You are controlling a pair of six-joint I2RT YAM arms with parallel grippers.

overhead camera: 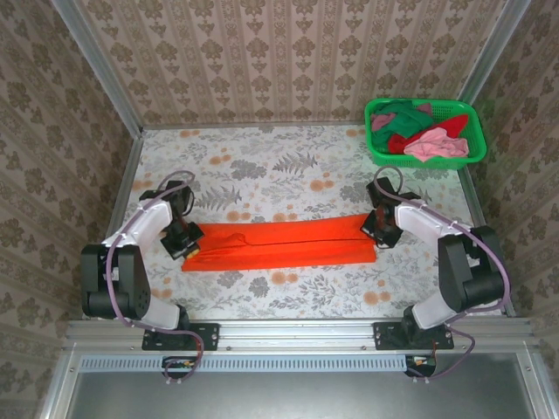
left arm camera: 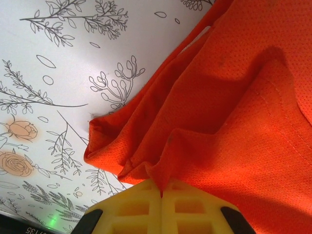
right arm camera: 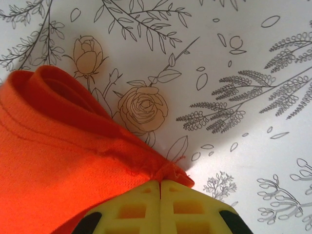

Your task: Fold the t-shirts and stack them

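Partly hidden — orange t-shirt (overhead camera: 279, 244), ends inside closed jaws.

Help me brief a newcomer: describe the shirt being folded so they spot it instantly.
On the floral table, look between the left gripper and right gripper. The bright orange t-shirt lies as a long band, pinched at both ends. The other shirts bunched in the green basket, far right.

Damask-papered walls (overhead camera: 288, 52) enclose a floral-printed table (overhead camera: 288, 170) framed in aluminium rails (overhead camera: 297, 332).
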